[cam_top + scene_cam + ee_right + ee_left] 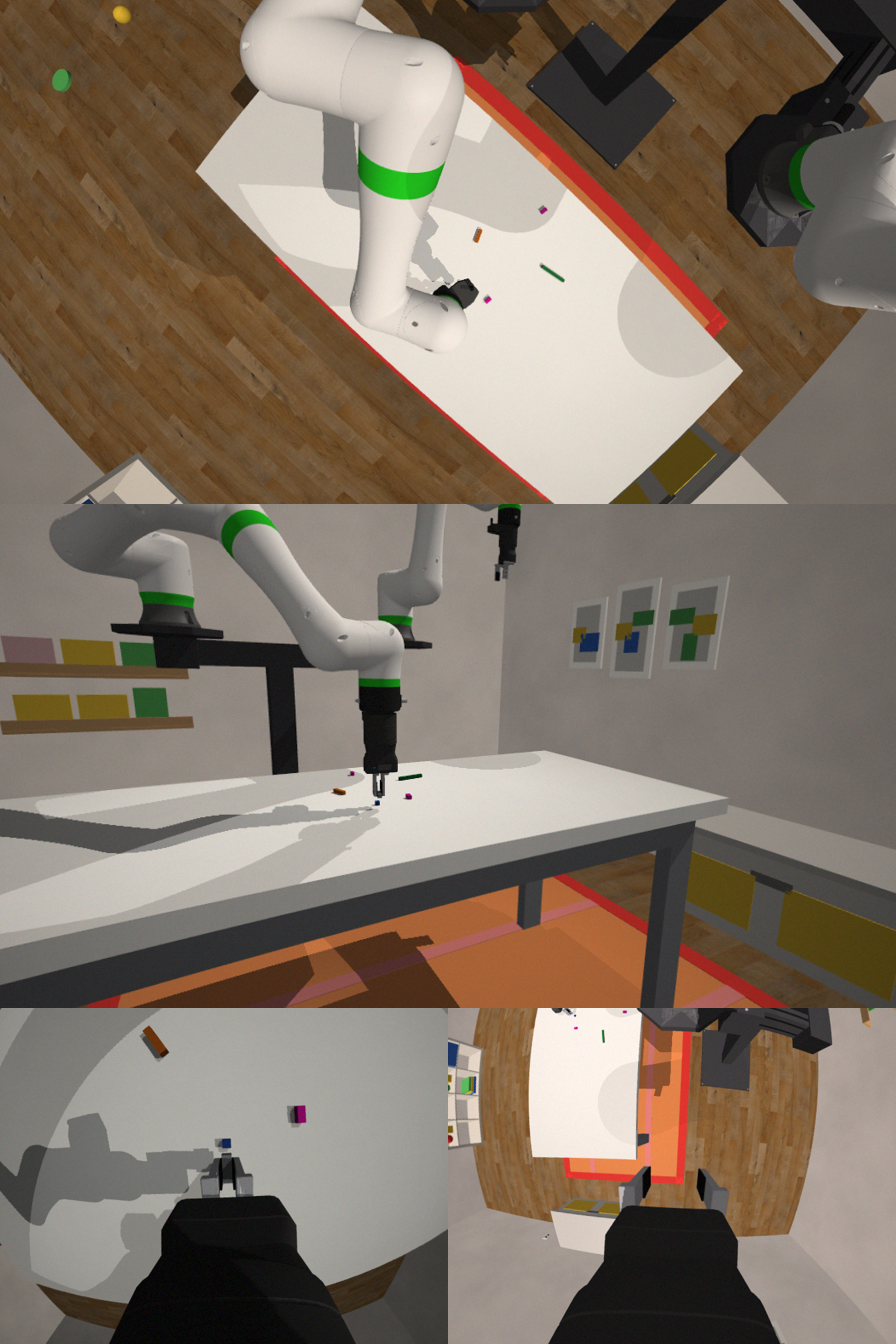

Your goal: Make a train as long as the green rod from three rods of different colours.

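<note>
My right gripper (227,1167) (379,793) points down and is shut on a grey rod (226,1165), a little above the table. The small blue rod (226,1143) (376,803) (575,1015) lies just ahead of it in the right wrist view; the top view does not show it. One magenta rod (300,1114) (487,300) (408,796) lies beyond the blue one. The orange rod (155,1041) (478,235) (338,791) and the long green rod (552,272) (410,777) (603,1036) lie apart. My left gripper (674,1177) (501,571) is open and empty, high up.
A second magenta rod (542,209) (352,773) (624,1011) lies nearer the table's arm side. The white table (564,401) (532,817) bears all the loose rods, which lie separately. The left arm (852,219) stays beyond the table's edge.
</note>
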Tool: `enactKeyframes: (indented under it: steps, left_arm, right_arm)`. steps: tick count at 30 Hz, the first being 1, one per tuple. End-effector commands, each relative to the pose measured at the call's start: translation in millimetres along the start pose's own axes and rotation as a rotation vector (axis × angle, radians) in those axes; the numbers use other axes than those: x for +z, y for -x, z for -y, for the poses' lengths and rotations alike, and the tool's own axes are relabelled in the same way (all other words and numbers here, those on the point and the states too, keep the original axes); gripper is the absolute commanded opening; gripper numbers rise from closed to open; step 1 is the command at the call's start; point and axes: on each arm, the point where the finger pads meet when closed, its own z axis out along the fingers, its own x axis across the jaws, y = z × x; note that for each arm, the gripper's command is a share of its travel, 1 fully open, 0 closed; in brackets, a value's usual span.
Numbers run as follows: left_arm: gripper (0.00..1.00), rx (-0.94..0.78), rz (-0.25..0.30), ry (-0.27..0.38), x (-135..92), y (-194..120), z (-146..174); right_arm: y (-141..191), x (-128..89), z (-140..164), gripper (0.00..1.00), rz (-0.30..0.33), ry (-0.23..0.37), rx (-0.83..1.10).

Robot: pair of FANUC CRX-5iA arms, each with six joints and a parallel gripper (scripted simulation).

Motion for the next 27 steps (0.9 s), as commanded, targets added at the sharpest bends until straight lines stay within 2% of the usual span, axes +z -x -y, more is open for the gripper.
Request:
enactKeyframes:
  steps: [1, 27]
  left_arm:
    - [1.00, 0.000, 0.000, 0.002, -0.9, 0.1, -0.2]
    - [1.00, 0.000, 0.000, 0.002, -0.9, 0.1, -0.2]
  right_arm:
    - [-1.2, 10.5, -1.5, 0.24, -0.001, 0.001, 0.000]
    - [-1.2, 14.9, -1.5, 0.24, -0.001, 0.001, 0.000]
